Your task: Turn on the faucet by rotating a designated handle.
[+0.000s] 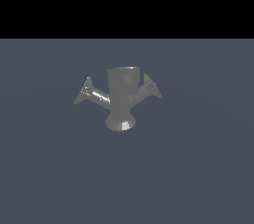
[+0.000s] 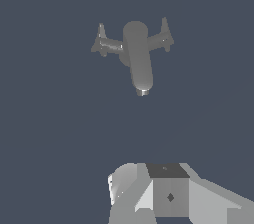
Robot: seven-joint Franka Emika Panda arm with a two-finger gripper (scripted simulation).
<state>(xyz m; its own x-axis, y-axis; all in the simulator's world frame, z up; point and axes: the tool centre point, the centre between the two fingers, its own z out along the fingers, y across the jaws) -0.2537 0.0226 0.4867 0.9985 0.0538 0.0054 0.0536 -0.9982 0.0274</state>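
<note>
- Handle [image 1: 94,94]: the longer rod, on the exterior view's left of the faucet [image 1: 122,100], ending in a fin-like tip; a poorly centred grasp likely slides off this thin shiny rod.
- Faucet: upright on the counter [image 1: 198,168], mid-scene.
- Shorter arm [image 1: 149,88]: on the right; approaching it by mistake would turn nothing.
- Gripper [image 2: 149,193]: well apart from the faucet; jaws' state cannot be told.

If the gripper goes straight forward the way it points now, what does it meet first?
Probably the bare floor, short of the faucet; the gripper sits well apart from it, though depth is unclear.
</note>
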